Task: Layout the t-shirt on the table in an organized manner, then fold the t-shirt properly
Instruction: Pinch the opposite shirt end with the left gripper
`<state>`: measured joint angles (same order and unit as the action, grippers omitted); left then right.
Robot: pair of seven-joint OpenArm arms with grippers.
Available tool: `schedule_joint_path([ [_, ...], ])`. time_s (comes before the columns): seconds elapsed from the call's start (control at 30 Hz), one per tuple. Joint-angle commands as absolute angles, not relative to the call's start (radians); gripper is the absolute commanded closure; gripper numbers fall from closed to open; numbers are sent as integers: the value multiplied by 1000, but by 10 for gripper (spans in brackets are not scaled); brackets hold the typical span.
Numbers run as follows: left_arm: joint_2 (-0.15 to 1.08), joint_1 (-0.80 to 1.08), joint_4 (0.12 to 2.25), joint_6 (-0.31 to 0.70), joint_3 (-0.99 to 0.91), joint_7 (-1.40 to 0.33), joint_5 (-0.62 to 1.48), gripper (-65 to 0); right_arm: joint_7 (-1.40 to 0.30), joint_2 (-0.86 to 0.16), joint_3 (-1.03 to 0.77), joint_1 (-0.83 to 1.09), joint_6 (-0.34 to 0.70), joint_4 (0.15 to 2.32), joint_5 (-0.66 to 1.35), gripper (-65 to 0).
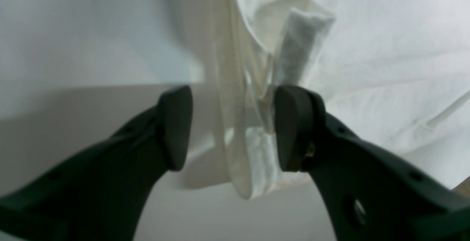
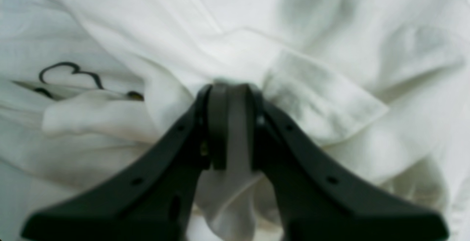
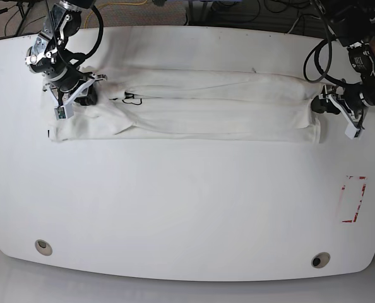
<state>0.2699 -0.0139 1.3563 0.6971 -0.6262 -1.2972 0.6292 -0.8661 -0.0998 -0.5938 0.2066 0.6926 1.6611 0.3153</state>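
Near the table's point(image 3: 187, 208) far left corner, the right gripper point(image 3: 89, 95) is clenched on a bunch of the t-shirt point(image 3: 206, 104), which stretches along the far edge; at its right end the left gripper point(image 3: 320, 106) stands released, cloth between its jaws

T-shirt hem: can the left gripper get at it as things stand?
Probably yes. The left gripper is open with a hanging fold of the t-shirt between its fingers, and nothing blocks it.
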Motion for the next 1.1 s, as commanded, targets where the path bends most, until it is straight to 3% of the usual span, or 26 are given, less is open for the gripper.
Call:
schedule_joint_path([
  [0.0, 285, -25, 1368, 698, -615, -1257, 634, -333, -849, -110, -596, 202, 698, 1679, 323, -89],
  [0.17, 286, -27, 1368, 698, -553, -1219, 636, -314, -849, -110, -596, 202, 698, 1679, 323, -89],
  [0.47, 229, -42, 1368, 698, -524, -1211, 636, -33, -849, -110, -596, 200, 698, 1679, 323, -89],
  [0.7, 220, -35, 1434, 698, -481, -1173, 634, -18, -849, -110, -596, 200, 698, 1681, 323, -89],
  [1.07, 239, 51, 1799, 698, -325, -1170, 636, -19, -849, -110, -598, 200, 698, 1681, 323, -89],
])
